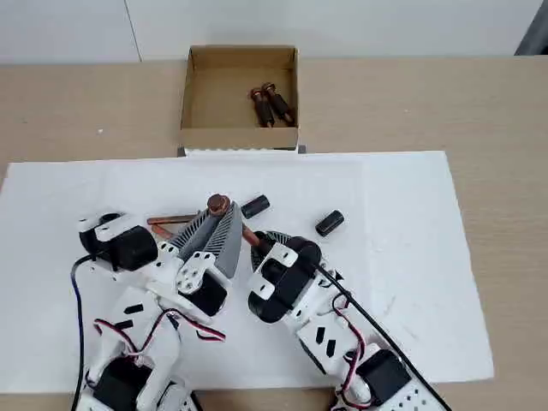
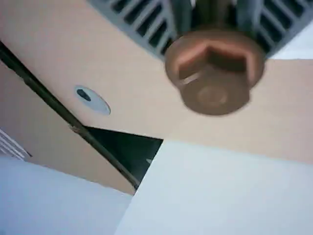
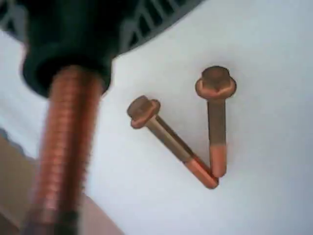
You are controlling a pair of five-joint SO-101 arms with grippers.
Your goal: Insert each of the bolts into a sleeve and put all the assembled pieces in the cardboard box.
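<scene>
**Bolt and sleeve meet between my grippers**

My L gripper is clamped on the bolt just behind its head. The shaft runs straight toward my R gripper, which pinches the sleeve w/ thread poking out of it; depth unclear. Next push should go along that axis. Loose bolts lie just beside L, spare sleeves near R. The cardboard box is well ahead and holds two finished pcs.

Arms lean inward; left tool clamps bolt, right tool clamps sleeve.
</scene>
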